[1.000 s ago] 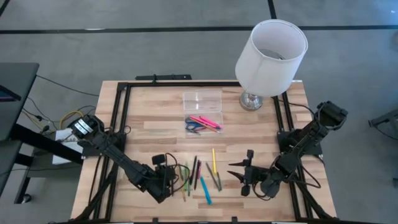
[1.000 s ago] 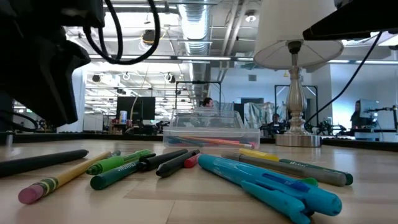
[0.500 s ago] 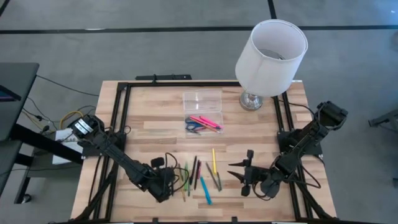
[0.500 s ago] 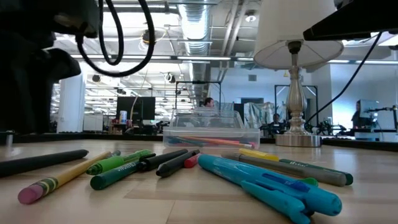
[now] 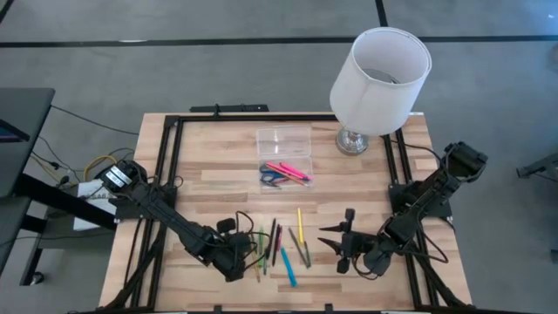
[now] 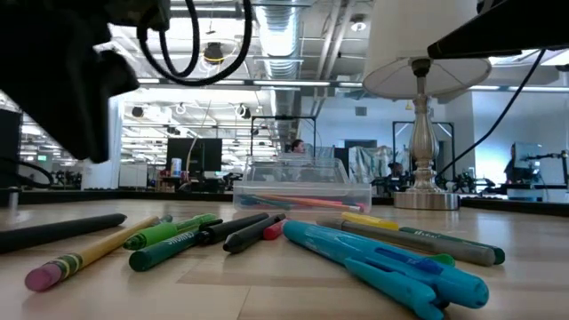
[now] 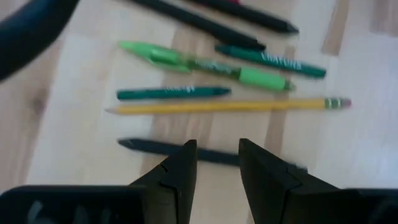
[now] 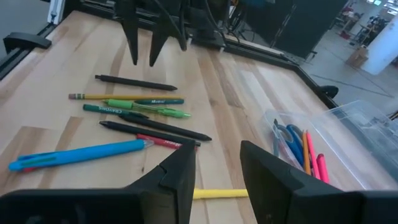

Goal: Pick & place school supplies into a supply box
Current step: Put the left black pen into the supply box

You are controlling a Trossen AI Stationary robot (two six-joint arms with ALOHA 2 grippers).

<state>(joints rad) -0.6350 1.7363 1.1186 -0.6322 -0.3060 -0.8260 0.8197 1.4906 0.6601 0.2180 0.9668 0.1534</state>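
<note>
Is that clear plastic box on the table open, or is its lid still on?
Open. In the high view the lid lies beside the supply box, and scissors and pink markers already lie inside it.

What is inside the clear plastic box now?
Inside the clear box lie blue-handled scissors, an orange pencil and pink markers. Whether anything lies beneath them cannot be seen.

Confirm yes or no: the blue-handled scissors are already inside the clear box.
Yes. In the right wrist view the scissors lie inside the clear box, beside pink and orange markers.
</note>
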